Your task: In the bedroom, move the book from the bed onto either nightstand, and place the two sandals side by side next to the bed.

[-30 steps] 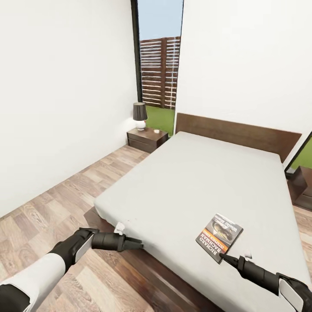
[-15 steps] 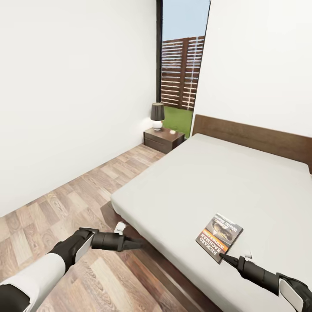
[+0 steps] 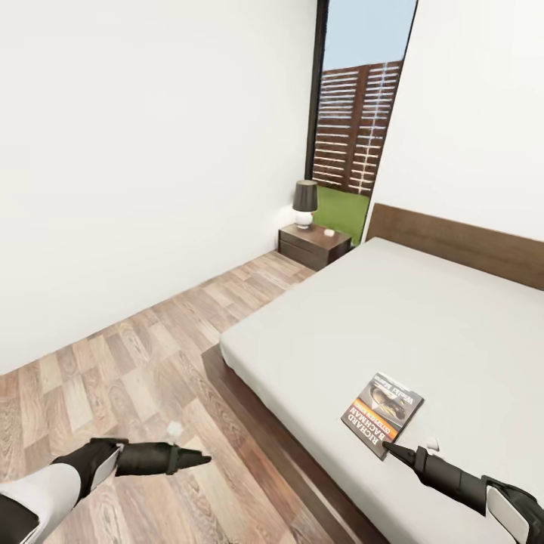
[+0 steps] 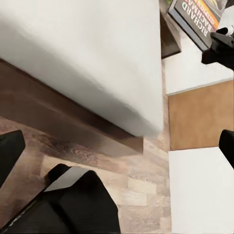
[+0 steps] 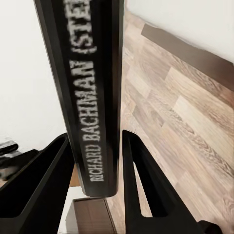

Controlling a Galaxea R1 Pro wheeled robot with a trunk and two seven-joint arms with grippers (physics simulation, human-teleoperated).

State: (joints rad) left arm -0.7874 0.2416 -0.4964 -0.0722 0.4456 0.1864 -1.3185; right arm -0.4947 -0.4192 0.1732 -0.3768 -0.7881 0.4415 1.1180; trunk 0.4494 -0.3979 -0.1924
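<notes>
The book [image 3: 382, 414] sits flat above the bed [image 3: 423, 332] near its foot corner, its long axis running diagonally, author-name end toward the robot. The right end effector [image 3: 387, 448] grips the book's near edge; the right wrist view shows its spine [image 5: 95, 97] clamped between both fingers [image 5: 141, 185]. The left end effector [image 3: 202, 457] hangs over the plank floor [image 3: 136, 363] beside the bed frame, well apart from the book; I cannot tell whether it is open. A wide strip of bare floor runs between the bed's side and the white wall. At its far end stands a nightstand [image 3: 313, 245] carrying a dark-shaded lamp [image 3: 305, 202] and a small white object, beside the headboard.
</notes>
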